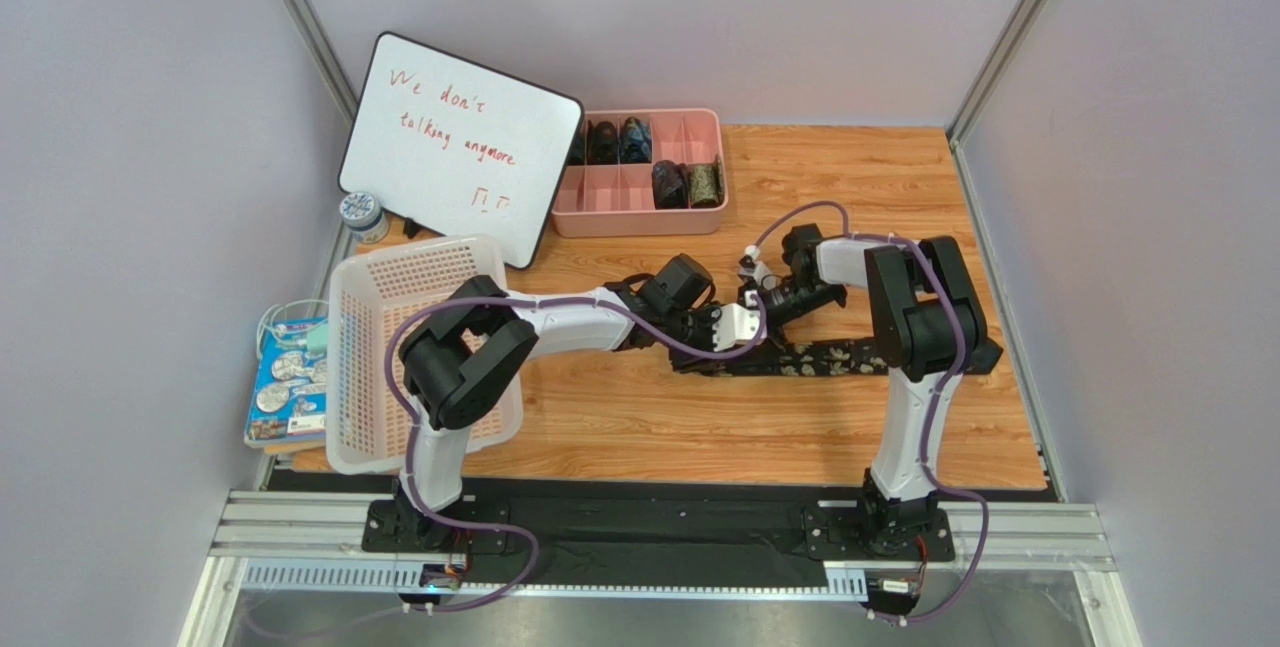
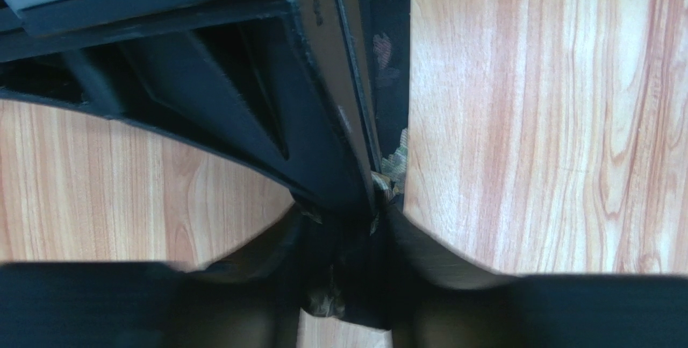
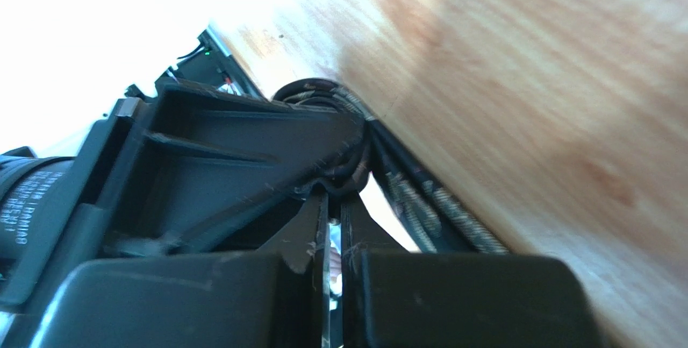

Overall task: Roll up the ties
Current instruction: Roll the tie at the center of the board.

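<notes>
The left tool (image 2: pixel 347 231) is partly open around a bunched piece of dark patterned cloth, which is between two smooth black fingers (image 2: pixel 202 304) that narrow to a point. The right tool (image 3: pixel 333 195) is brought tip to tip against it. Its black moulded-plastic fingers (image 3: pixel 468 299) are pressed together with only a thin slit left between them, and curled layers of the same cloth are pinched at their tips.

The cloth belongs to a long, narrow black fabric necktie with a small olive-gold leaf pattern (image 1: pixel 834 362). Its left end is gathered into a curl between the two tools, near the middle of the pale, wood-grained laminate surface (image 1: pixel 676 437). The rest of the necktie is laid flat, with its long axis running left to right. It stretches away to the right and passes under the right arm's elbow.

Farther off, a pink plastic tray with rectangular compartments (image 1: pixel 568 215) is set at the far edge of the surface, and several small dark rolled ties (image 1: pixel 669 182) are stood in its cells. A white rounded-corner board with red handwriting (image 1: pixel 451 152) is propped to the left of the tray, and a white perforated plastic basket (image 1: pixel 368 377) is placed at the near left.
</notes>
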